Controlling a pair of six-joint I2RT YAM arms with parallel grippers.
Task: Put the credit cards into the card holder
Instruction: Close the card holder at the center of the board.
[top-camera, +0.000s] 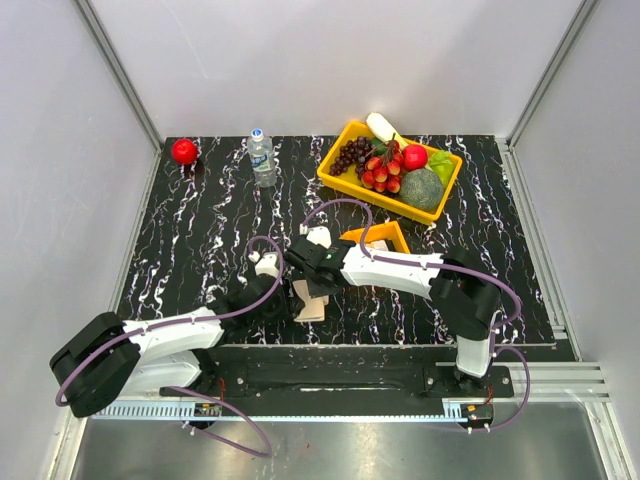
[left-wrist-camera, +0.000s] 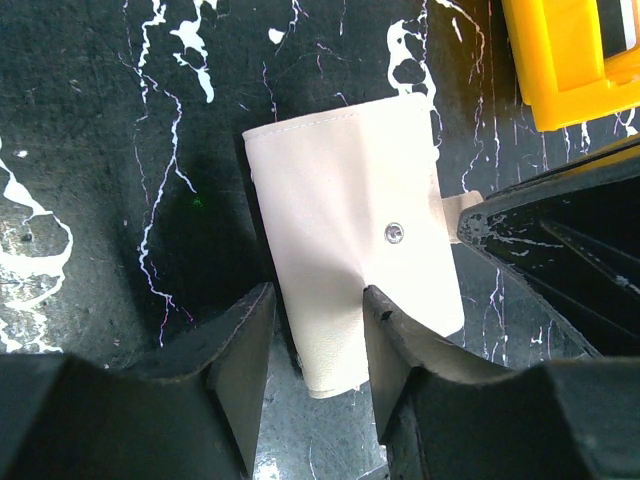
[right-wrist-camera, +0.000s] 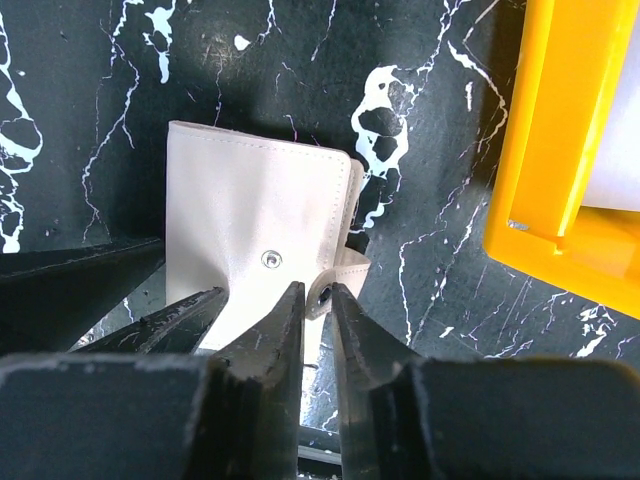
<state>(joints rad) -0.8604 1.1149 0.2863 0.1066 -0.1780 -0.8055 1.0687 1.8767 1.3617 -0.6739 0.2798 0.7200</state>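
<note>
Wallet: I pinch the card holder between left fingers, steadying it.
Strap: right fingers closing around its snap tab.

Nothing readable anywhere tbh. The bottle has a label but it's way too small to make out.

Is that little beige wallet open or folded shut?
Folded shut: the wallet lies flat, plain outer cover with snap stud facing up, no inner sleeves showing.
</note>
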